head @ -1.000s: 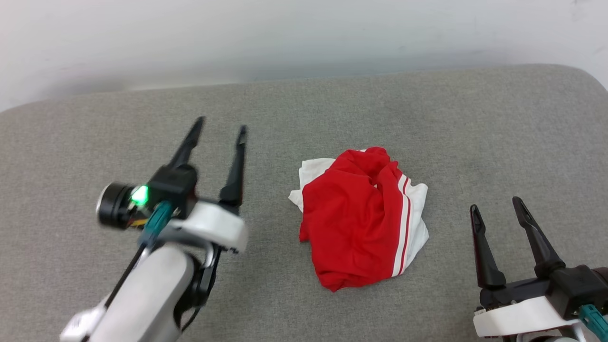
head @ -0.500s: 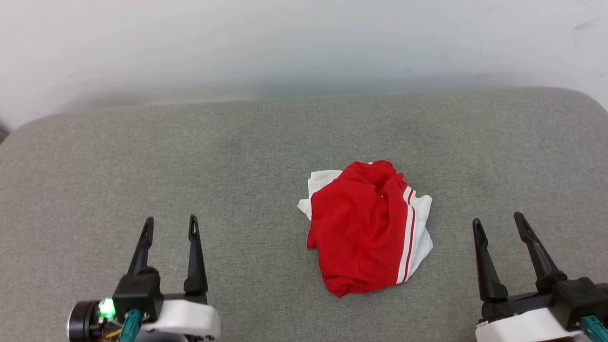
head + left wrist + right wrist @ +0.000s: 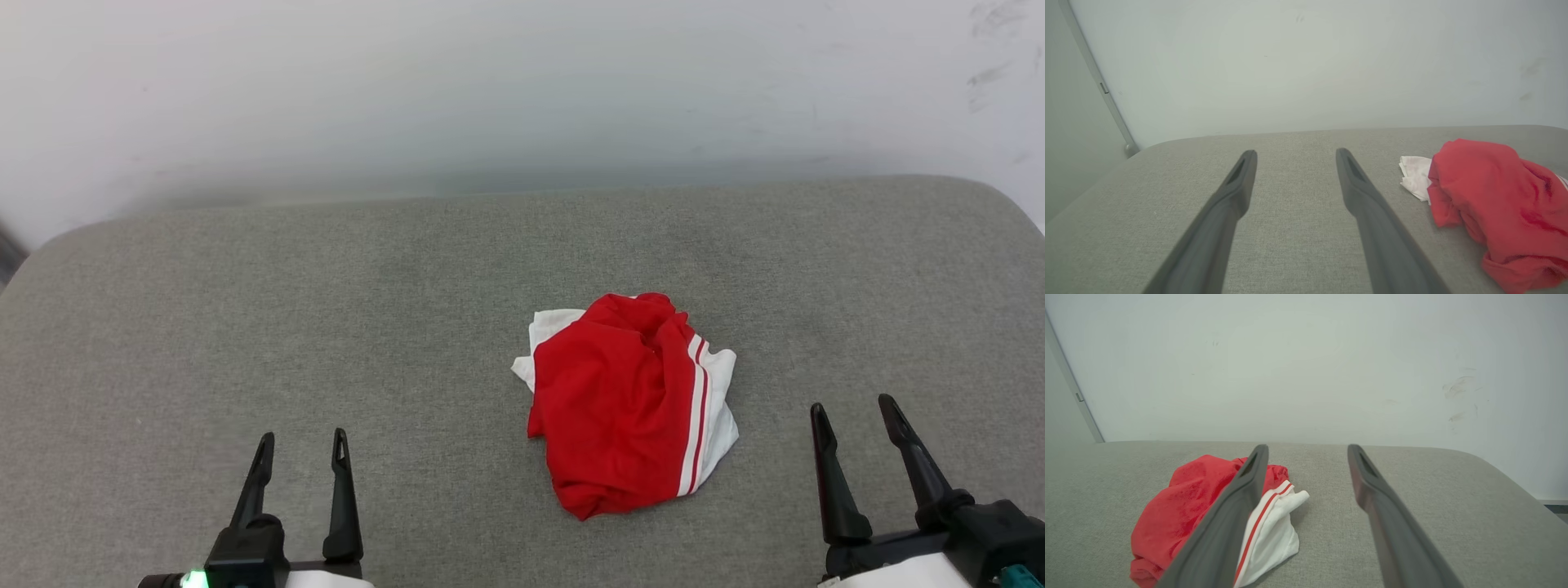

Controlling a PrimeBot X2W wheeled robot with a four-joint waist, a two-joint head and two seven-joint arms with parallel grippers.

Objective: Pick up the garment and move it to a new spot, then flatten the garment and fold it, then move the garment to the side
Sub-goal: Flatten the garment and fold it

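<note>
Both hands show spread and empty in my head view: left hand (image 3: 302, 437) near left, right hand (image 3: 851, 406) near right. The shirt (image 3: 620, 408) lies bunched on the grey cushion (image 3: 326, 286) between them, touching neither. My left wrist view puts the shirt (image 3: 1486, 192) to the right; my right wrist view puts it (image 3: 1180, 502) to the left. By my judgement nothing is started: pickup, flattening, folding and setting aside all remain.

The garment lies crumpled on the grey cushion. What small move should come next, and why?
Probably the right claw should reach toward the garment and lower onto its white striped edge. Both claws stand open and empty, the garment lies in a heap, and this claw is nearer than the left claw.
</note>
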